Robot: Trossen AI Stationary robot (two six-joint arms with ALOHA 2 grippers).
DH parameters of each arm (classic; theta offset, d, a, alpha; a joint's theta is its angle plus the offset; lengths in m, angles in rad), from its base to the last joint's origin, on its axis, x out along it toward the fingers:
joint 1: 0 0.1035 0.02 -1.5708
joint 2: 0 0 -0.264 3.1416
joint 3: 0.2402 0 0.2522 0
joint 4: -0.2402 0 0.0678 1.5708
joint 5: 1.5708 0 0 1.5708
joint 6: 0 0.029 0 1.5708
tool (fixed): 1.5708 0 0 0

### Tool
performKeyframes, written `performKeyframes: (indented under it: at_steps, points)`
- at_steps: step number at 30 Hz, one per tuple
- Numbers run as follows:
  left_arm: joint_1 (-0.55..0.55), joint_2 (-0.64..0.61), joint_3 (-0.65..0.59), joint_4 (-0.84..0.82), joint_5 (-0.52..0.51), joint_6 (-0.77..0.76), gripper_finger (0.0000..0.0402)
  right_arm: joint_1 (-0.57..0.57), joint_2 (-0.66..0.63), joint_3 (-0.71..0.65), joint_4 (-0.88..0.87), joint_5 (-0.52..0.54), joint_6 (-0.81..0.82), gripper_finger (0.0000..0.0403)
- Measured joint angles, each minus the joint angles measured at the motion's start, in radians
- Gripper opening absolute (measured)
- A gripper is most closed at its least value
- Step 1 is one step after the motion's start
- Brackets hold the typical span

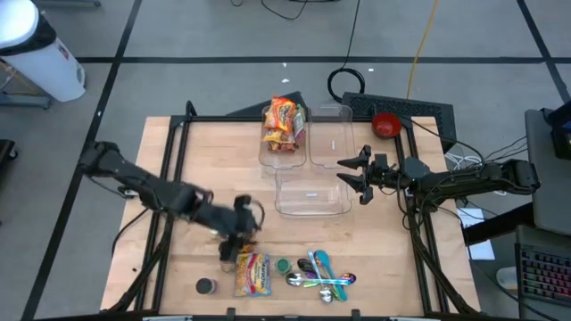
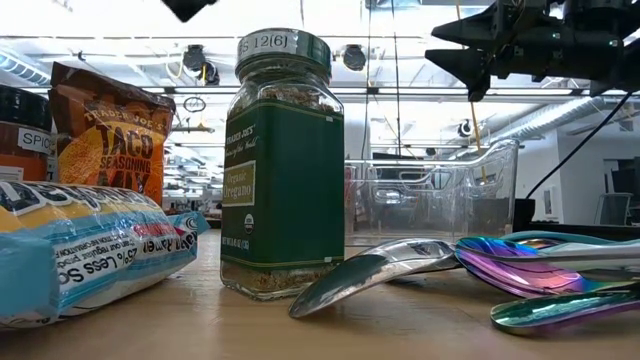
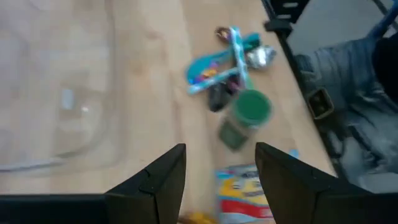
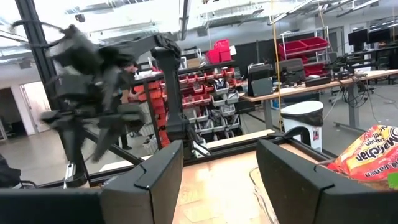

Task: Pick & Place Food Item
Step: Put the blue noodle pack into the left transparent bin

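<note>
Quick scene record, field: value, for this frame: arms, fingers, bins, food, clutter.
left gripper: high over the table's front, above the yellow packet; fingers apart, nothing between them
right gripper: waits beside the bins, fingers apart, empty
bins: three clear ones; back left bin holds orange noodle packs; back right bin and front bin show nothing inside
oregano jar: upright, green lid, beside the spoons
spoons: piled at the table's front
small dark jar: front left
red bowl: at the table's back right corner

Noodle packet (image 3: pixel 244 198) at the table's near edge is almost wholly in view, label partly readable.
</note>
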Motion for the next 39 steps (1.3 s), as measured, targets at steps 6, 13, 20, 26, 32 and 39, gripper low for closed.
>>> performKeyframes:
  at_steps: [6,13,20,26,32,39]
  points:
    - [-0.139,0.122,0.001,0.021,-0.019,-0.174,0.0198,0.000,0.000,0.000,-0.002,0.000,0.000,0.0196]
    - [-0.202,0.264,0.001,0.050,-0.094,-0.212,0.0198,0.000,0.000,0.000,0.009,0.000,0.000,0.0196]
    - [-0.202,0.362,0.001,0.085,-0.093,-0.263,0.0198,0.000,0.000,0.000,0.009,0.000,0.003,0.0196]
    - [-0.208,0.399,0.001,0.083,-0.069,-0.320,0.0198,0.000,0.000,0.000,0.008,0.000,0.003,0.0196]
    - [-0.207,0.400,0.001,0.083,-0.081,-0.327,0.0198,0.000,0.000,0.000,0.003,0.000,0.003,0.0196]
    - [-0.207,0.428,0.001,0.078,-0.091,-0.325,0.0198,0.000,0.000,0.000,0.000,0.000,0.003,0.0196]
